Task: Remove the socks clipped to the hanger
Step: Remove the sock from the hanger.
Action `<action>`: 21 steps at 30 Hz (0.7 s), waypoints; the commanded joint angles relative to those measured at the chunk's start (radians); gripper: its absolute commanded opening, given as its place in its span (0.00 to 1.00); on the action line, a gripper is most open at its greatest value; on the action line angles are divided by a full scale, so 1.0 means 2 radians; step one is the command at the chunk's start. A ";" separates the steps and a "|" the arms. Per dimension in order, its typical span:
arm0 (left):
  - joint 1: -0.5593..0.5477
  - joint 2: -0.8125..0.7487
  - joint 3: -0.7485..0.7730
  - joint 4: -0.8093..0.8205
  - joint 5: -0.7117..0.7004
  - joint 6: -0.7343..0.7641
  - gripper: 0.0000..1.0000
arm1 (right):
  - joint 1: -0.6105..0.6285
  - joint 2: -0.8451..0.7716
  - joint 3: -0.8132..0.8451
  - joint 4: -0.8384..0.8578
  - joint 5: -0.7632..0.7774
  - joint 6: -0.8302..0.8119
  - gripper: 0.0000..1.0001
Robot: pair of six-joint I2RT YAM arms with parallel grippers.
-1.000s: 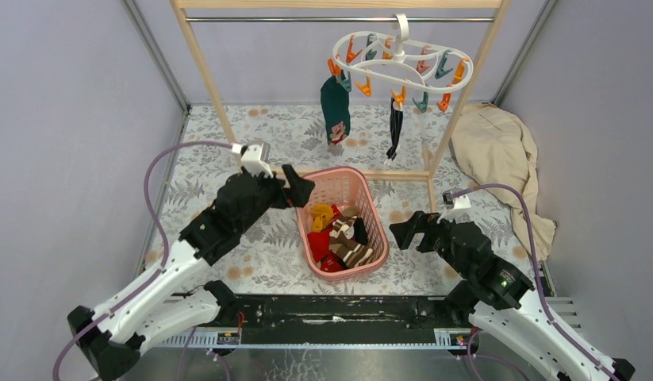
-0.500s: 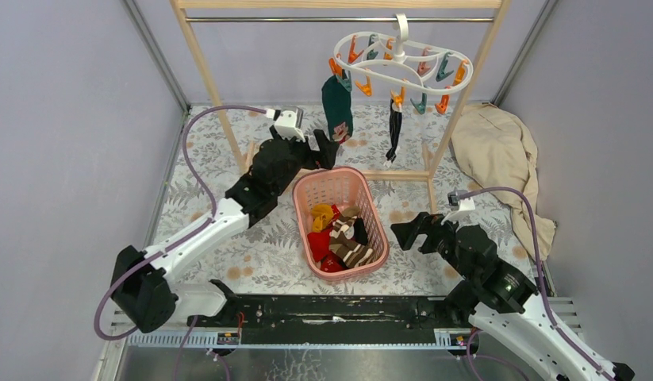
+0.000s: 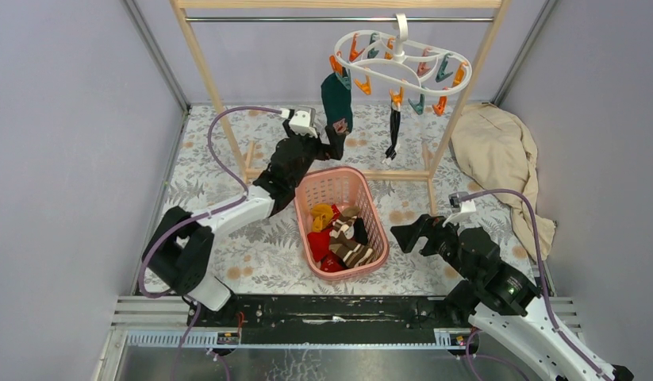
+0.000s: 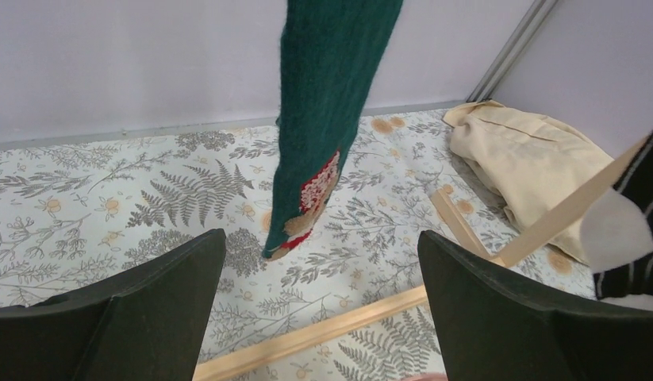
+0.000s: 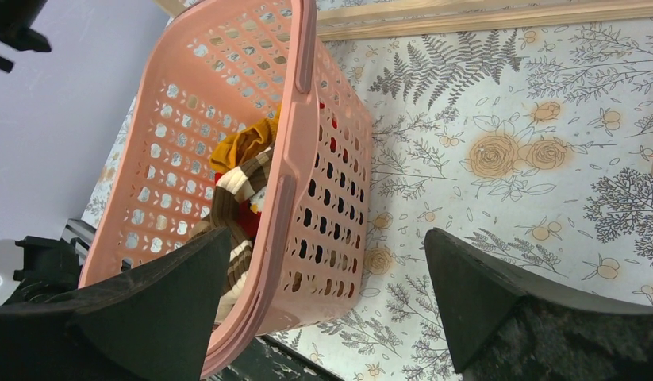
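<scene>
While the left gripper stands wide and empty, framing the hanging dark teal sock, its wrist view shows the sock's red patch close up; only the overhead view shows that sock and a black sock clipped to the white hanger at upper centre. At lower right, the right gripper gapes wide, empty, beside the pink basket of socks.
</scene>
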 commanded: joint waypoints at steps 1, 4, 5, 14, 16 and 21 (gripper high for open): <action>0.010 0.035 0.038 0.081 0.000 0.007 0.97 | 0.003 -0.009 0.001 0.003 -0.003 0.003 1.00; 0.014 0.056 0.052 0.092 0.002 0.003 0.97 | 0.003 -0.011 -0.002 0.002 -0.005 0.006 1.00; 0.016 0.063 0.057 0.093 0.004 0.000 0.96 | 0.003 -0.011 -0.002 0.002 -0.006 0.007 1.00; 0.038 0.093 0.088 0.106 0.052 -0.026 0.64 | 0.003 0.000 -0.005 0.010 -0.013 0.004 1.00; 0.043 0.094 0.093 0.102 0.068 -0.031 0.49 | 0.003 0.000 -0.007 0.011 -0.014 0.005 1.00; 0.048 0.081 0.098 0.077 0.099 -0.040 0.06 | 0.003 -0.007 -0.011 0.009 -0.017 0.009 1.00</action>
